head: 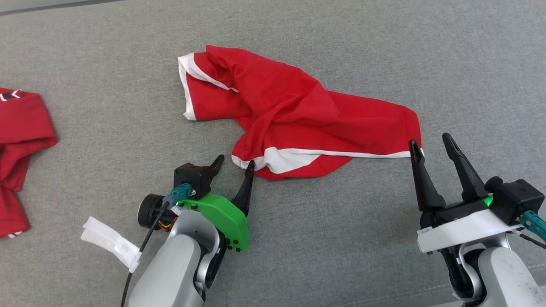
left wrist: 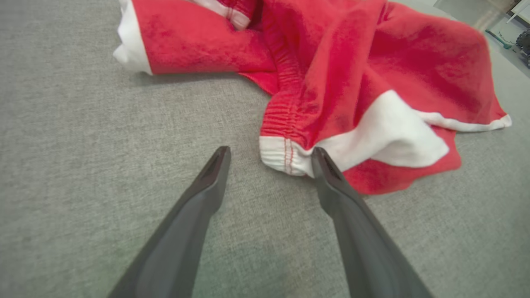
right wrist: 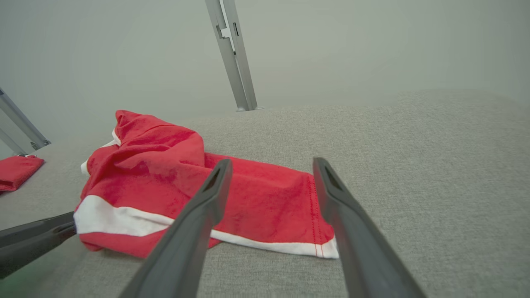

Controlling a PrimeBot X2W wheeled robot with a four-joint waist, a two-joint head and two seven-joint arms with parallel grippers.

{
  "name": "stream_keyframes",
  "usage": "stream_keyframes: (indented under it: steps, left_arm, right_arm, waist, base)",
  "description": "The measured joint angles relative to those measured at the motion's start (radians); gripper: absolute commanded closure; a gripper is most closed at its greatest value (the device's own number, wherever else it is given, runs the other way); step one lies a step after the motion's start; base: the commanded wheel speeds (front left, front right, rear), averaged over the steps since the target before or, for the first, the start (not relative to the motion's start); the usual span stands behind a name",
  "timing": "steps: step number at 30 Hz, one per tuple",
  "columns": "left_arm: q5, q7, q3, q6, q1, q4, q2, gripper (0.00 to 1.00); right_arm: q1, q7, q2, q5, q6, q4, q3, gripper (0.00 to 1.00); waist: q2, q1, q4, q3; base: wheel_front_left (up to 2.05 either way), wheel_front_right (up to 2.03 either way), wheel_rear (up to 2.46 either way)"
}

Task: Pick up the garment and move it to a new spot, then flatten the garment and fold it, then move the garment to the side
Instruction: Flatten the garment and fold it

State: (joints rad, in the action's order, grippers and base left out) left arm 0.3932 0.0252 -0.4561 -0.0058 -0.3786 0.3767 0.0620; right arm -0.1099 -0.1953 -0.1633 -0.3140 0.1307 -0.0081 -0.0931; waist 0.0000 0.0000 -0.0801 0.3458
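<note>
As seen from wrist, L tool [left wrist: 271, 152] prob. touches garment [left wrist: 372, 62].

Left tool [head: 236, 160], right tool [head: 429, 140] — both spread wide.

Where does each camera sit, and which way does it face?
Head view: on the head, looking forward and down at the red garment on the grey surface; left gripper and right gripper show, open.
Left wrist view: on that wrist, looking along its fingers at the garment's waistband.
Right wrist view: on that wrist, looking low along its fingers at the garment's hemmed corner.
Head and right wrist views share a second red cloth at the left.
</note>
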Motion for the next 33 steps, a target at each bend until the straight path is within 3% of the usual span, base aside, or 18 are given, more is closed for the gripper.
stream_keyframes:
  steps: [2, 3, 4, 12, 24, 25, 26, 27, 33]
  left_arm:
    - [0.005, 0.000, -0.003, -0.009, -0.013, 0.017, -0.002, 0.00]
    - [0.008, -0.001, -0.005, -0.013, -0.018, 0.022, -0.002, 0.62]
    - [0.011, -0.006, -0.006, -0.018, -0.027, 0.028, -0.002, 1.00]
    - [0.009, -0.036, -0.007, -0.012, -0.042, 0.025, 0.009, 1.00]
    - [-0.013, -0.030, -0.034, 0.012, -0.011, -0.080, 0.026, 1.00]
    - [-0.014, -0.028, -0.037, 0.012, -0.010, -0.085, 0.027, 1.00]
    - [-0.015, -0.028, -0.039, 0.013, -0.009, -0.091, 0.027, 1.00]
    - [-0.016, -0.029, -0.040, 0.013, -0.008, -0.100, 0.028, 1.00]
    - [-0.020, -0.049, -0.043, 0.020, -0.003, -0.151, 0.036, 1.00]
  right_arm:
    - [0.000, -0.003, 0.000, -0.001, 0.000, 0.006, 0.001, 0.00]
    - [-0.001, -0.005, 0.000, -0.001, 0.000, 0.008, 0.002, 0.00]
    - [-0.003, -0.006, 0.000, -0.001, 0.000, 0.012, 0.002, 0.00]
    - [-0.009, -0.015, -0.026, -0.002, 0.000, 0.090, 0.030, 0.00]
    - [-0.134, -0.035, -0.059, -0.052, 0.000, 0.368, -0.042, 0.00]
    - [-0.147, -0.036, -0.062, -0.059, 0.000, 0.388, -0.048, 0.45]
    - [-0.156, -0.039, -0.065, -0.066, 0.000, 0.399, -0.056, 0.60]
    - [-0.166, -0.045, -0.069, -0.077, 0.000, 0.411, -0.067, 1.00]
    - [-0.190, -0.059, -0.108, -0.131, 0.000, 0.414, -0.111, 1.00]
  waist:
    - [0.0000, 0.0000, -0.007, 0.009]
    - [0.0000, 0.0000, -0.010, 0.013]
    - [0.0000, 0.0000, -0.013, 0.017]
    - [0.0000, 0.0000, -0.016, 0.020]
    - [0.0000, 0.0000, 0.021, 0.044]
    - [0.0000, 0.0000, 0.025, 0.045]
    - [0.0000, 0.0000, 0.028, 0.046]
    - [0.0000, 0.0000, 0.031, 0.047]
    - [0.0000, 0.0000, 0.040, 0.041]
  base:
    - [0.00, 0.00, 0.00]
    - [0.00, 0.00, 0.00]
    - [0.00, 0.00, 0.00]
    - [0.00, 0.00, 0.00]
    - [0.00, 0.00, 0.00]
    - [0.00, 0.00, 0.00]
    - [0.00, 0.00, 0.00]
    - [0.00, 0.00, 0.00]
    - [0.00, 0.00, 0.00]
